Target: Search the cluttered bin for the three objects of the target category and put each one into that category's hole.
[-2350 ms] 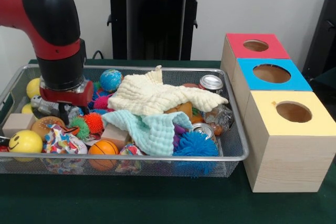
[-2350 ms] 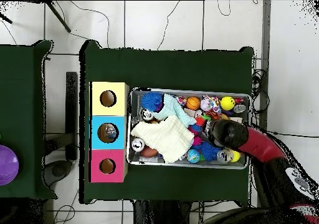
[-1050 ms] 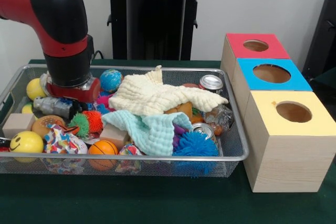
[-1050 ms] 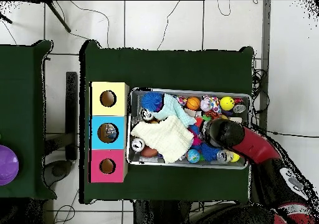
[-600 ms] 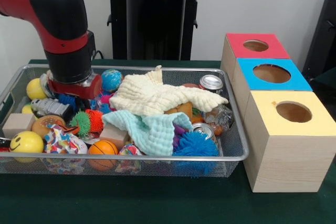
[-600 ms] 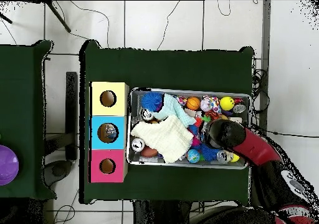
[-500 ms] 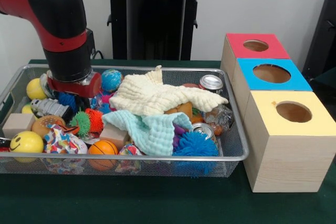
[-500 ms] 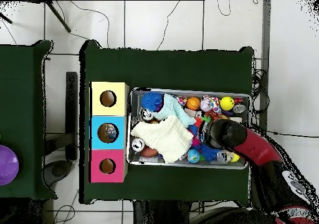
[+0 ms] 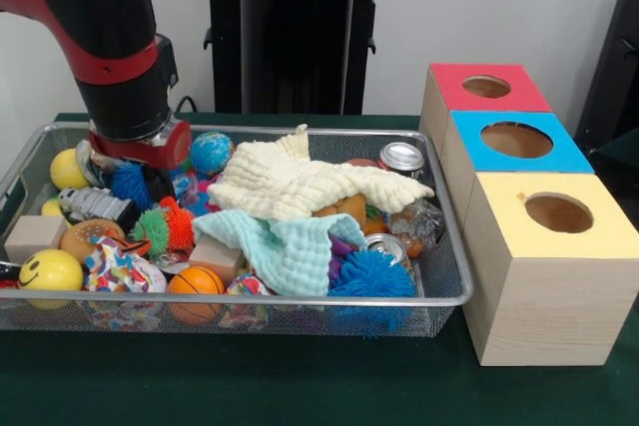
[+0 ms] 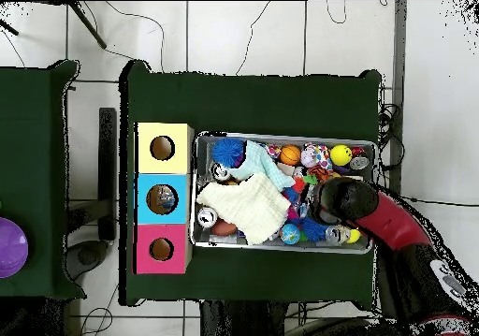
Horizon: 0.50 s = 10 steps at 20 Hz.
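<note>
- The red and black arm [image 9: 105,37] hangs over the left end of the wire mesh bin [image 9: 439,291], its wrist low above the toys there
- The gripper [image 9: 135,175] is sunk among the clutter behind a blue spiky ball [image 9: 130,185]; whether the fingers are spread or closed, or have hold of anything, I cannot tell
- Just beside it lie a crushed silver can [image 9: 95,205], a green and orange spiky ball [image 9: 166,228] and a globe ball [image 9: 211,153]
- A cream cloth [image 9: 300,185] and a mint cloth [image 9: 285,246] cover the bin's middle
- Along the bin's front edge sit a yellow smiley ball [image 9: 47,271], a small basketball [image 9: 196,282] and another blue spiky ball [image 9: 371,274]
- A tin can [image 9: 402,158] stands at the bin's back right corner
- On the green tabletop [image 9: 250,376], just right of the bin, three wooden boxes stand in a row, each with a round hole: red [image 9: 487,87], blue [image 9: 517,140], yellow [image 9: 557,213]
</note>
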{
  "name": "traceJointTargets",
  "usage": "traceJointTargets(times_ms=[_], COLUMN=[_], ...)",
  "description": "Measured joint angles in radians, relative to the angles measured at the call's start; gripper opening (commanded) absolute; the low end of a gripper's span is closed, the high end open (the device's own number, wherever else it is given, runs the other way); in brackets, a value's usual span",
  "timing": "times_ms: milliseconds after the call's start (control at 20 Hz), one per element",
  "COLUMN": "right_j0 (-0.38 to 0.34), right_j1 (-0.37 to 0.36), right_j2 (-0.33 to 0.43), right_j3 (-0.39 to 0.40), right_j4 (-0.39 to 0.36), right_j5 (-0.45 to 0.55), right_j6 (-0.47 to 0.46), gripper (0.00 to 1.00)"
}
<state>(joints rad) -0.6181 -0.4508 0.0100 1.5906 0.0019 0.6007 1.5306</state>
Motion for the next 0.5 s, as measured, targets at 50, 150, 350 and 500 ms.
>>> traceJointTargets(times_ms=[50,150,350,500], right_j0=[0.002,0.012,0.036,0.052], right_j1=[-0.002,-0.015,-0.031,-0.04], right_j2=[-0.001,-0.008,-0.023,-0.029], right_j3=[0.0,0.0,0.0,0.001], right_j4=[0.002,0.012,0.04,0.058], right_j5=[0.003,0.018,0.032,0.039], right_j6=[0.0,0.0,0.0,0.0], gripper=[0.0,0.0,0.0,0.0])
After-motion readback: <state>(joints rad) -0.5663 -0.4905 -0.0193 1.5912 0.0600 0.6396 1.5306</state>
